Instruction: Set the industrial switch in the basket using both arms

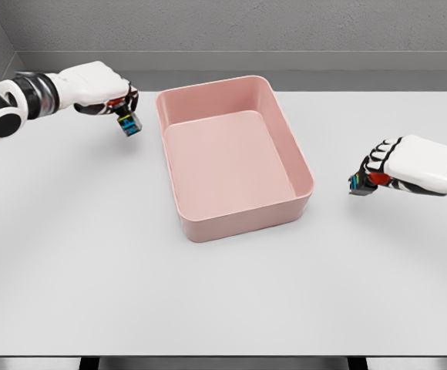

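A pink rectangular basket (208, 230) stands in the middle of the white table, nothing inside it. My left hand (112, 99) hovers just left of the basket's far left corner, its fingers shut on a small dark industrial switch (130, 123) with coloured ports that hangs below them. To the right of the basket, my right hand (378, 171) is shut on a second small dark switch (357, 183) with coloured ports, held low near the table and a short way off the basket's right wall.
The white table (92, 270) spreads wide around the basket, with its front edge near the bottom of the view. A grey wall runs behind its far edge.
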### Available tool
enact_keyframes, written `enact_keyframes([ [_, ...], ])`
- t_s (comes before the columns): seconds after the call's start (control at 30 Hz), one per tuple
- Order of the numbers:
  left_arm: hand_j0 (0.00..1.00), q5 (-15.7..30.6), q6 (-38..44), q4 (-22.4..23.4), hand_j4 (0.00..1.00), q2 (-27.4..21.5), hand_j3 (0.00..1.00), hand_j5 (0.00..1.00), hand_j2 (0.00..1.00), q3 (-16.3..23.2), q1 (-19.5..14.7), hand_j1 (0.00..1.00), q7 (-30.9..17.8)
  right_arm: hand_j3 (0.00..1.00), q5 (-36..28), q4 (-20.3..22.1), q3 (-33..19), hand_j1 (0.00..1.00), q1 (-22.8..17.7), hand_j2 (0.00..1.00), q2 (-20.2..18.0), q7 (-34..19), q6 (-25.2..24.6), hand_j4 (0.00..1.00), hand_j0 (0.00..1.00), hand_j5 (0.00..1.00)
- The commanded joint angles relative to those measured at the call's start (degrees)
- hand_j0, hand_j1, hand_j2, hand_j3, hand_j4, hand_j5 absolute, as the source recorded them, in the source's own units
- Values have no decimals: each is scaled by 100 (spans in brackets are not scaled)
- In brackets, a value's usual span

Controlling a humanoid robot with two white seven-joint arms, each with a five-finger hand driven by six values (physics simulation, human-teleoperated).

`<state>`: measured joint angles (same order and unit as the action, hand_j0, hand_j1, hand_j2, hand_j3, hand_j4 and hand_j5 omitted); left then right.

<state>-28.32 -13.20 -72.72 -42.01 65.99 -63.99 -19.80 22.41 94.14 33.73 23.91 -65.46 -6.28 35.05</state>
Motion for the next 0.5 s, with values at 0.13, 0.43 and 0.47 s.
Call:
enact_keyframes([
  [0.13, 49, 55, 11, -207, 49, -26, 49, 49, 49, -7, -114, 49, -6, 46, -105, 16, -33, 46, 79, 46, -20, 12, -5, 46, 46, 46],
  [0.43, 48, 99, 2, -462, 48, -229, 48, 48, 48, -16, -422, 48, -6, 44, -290, 122, -51, 44, 281, 44, -11, 4, -5, 44, 44, 44],
  [0.47, 48, 160, 2, -558, 48, -316, 48, 48, 48, -16, -431, 48, -15, 44, -290, 122, -51, 44, 281, 44, -2, 4, -5, 44, 44, 44],
])
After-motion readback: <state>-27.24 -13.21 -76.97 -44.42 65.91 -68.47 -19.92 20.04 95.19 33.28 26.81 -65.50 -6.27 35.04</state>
